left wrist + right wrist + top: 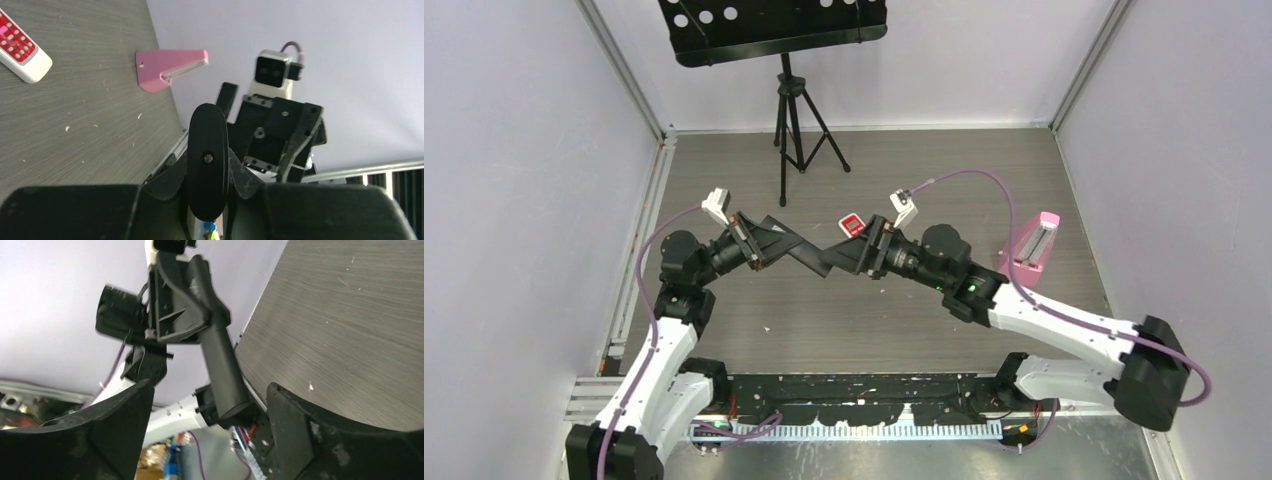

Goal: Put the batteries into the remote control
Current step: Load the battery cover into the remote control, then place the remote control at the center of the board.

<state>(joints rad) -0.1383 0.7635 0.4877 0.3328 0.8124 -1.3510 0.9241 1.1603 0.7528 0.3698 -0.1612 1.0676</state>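
My left gripper [769, 240] is shut on a long black remote [809, 250] and holds it in the air above the table, pointing right. In the left wrist view the remote [207, 160] stands between my fingers, its narrow end with one screw facing the camera. My right gripper [839, 258] is open, and the remote's free end [222, 365] lies between its wide-apart fingers [295, 425] without touching them. A white remote with a red panel [851, 225] lies on the table behind the grippers and also shows in the left wrist view [17, 47]. No batteries are in view.
A pink wedge-shaped object [1031, 248] stands on the table at the right, also in the left wrist view [167, 67]. A black music stand on a tripod [799, 120] is at the back. Pale lavender walls close in the table on three sides.
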